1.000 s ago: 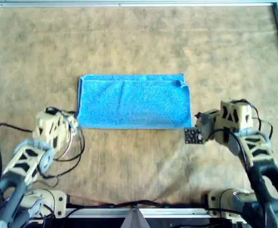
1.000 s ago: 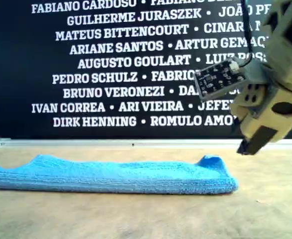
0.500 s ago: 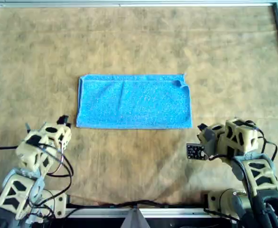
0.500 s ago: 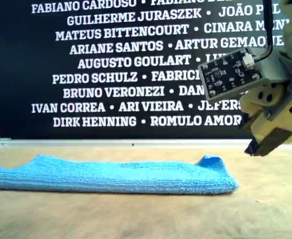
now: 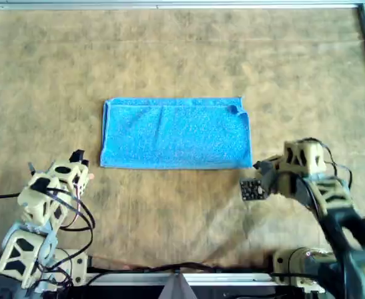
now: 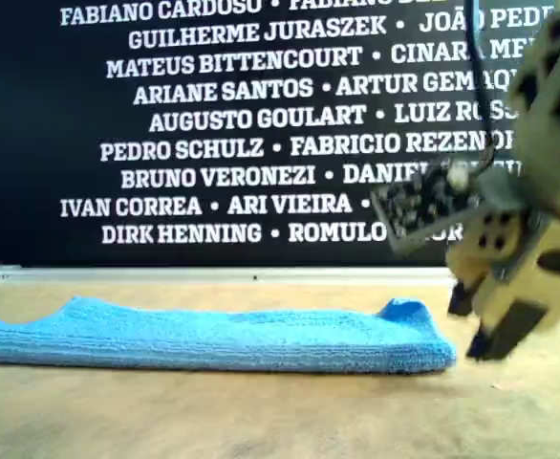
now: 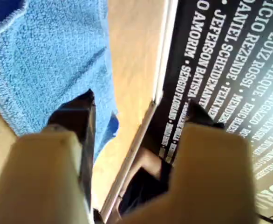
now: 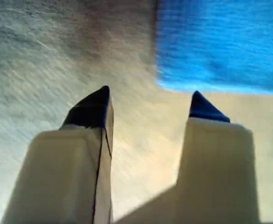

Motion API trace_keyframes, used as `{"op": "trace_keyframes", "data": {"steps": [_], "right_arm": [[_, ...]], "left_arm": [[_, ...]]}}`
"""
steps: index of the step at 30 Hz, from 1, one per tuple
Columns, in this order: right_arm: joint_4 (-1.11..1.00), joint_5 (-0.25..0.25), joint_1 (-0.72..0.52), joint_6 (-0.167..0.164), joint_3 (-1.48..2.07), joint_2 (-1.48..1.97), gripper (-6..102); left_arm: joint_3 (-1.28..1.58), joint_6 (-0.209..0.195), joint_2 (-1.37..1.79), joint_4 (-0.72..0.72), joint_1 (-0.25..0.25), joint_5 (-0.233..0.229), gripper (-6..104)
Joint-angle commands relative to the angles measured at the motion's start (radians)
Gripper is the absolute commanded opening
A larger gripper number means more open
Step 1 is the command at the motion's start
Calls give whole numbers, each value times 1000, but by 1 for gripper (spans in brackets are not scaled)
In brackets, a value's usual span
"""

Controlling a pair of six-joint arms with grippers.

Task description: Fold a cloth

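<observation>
Tan fibrous surface (image 5: 170, 50) fills the overhead view, with a metal rail (image 5: 170, 5) at its far edge and a black banner of white names (image 6: 165, 96) standing behind it. The cloth (image 5: 176, 134) (image 6: 213, 335), sky-blue and fuzzy, lies flat near the middle of the surface as a folded rectangle. Its long axis runs left-right in the overhead view, parallel to the rail. Its far corner on the overhead view's right is slightly raised. Both arms reach in from the near edge, each clear of the cloth. My first end effector (image 5: 58, 165) (image 7: 143, 107) sits off the cloth's near corner on the overhead view's left, tilted up. It looks along the cloth (image 7: 48, 56) toward the banner, fingers spread and nothing between them. My second end effector (image 5: 266, 174) (image 6: 479, 320) (image 8: 149, 95) hangs just beside the near corner on the overhead view's right, angled down at the surface and blurred. Its fingers are apart and empty, with the cloth's (image 8: 220, 42) corner just beyond the tips. A small circuit board (image 5: 252, 189) (image 6: 419, 206) is mounted on that end effector's side.
</observation>
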Motion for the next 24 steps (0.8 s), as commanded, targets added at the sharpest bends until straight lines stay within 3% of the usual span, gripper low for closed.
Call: {"op": "trace_keyframes", "data": {"steps": [1,6,12,19,24], "right_arm": [[14,-8,5,-11,-150,-155,76],[15,-8,6,-2,-270,-270,83],[15,-8,12,3,-324,-276,83],[-2,-3,137,5,-327,-276,82],[-2,8,147,5,-397,-298,82]], "left_arm": [[-12,3,17,0,21,-3,69],[-12,3,17,0,21,-3,69],[20,3,17,0,20,-3,69],[21,3,17,0,20,-3,69],[21,3,17,0,20,-3,69]]}}
